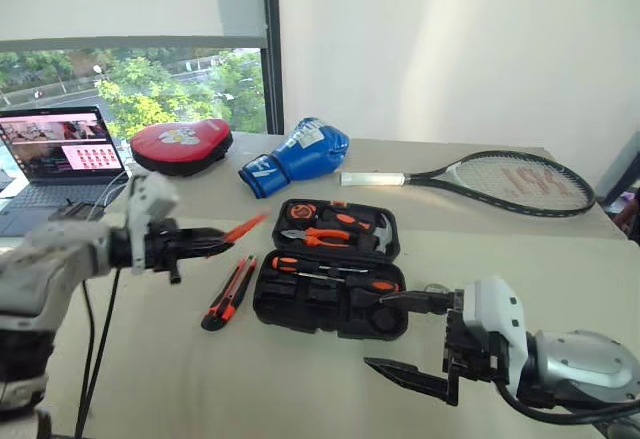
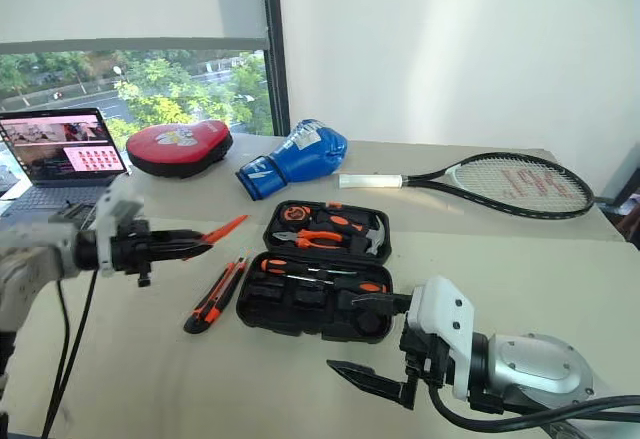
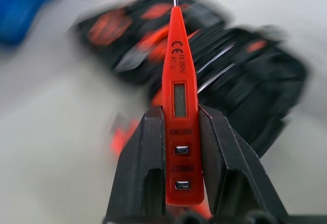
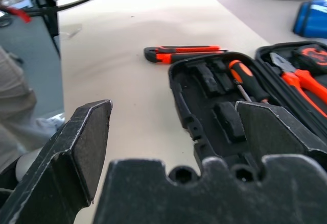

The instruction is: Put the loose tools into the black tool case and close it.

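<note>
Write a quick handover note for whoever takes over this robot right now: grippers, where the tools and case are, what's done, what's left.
Left gripper: shut on the slim orange screwdriver, held in the air left of the case.
Right gripper: open, empty, just in front of the black tool case.
Case: open on the table; two long screwdrivers already lie in its near half.
Utility knife: on the table, left of the case.
Left: seat the slim screwdriver, put in the knife, close the case.

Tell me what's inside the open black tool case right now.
In the black tool case: orange-handled pliers, a hammer, and two screwdrivers. The right gripper covers the near right corner, so that recess can't be checked.
</note>
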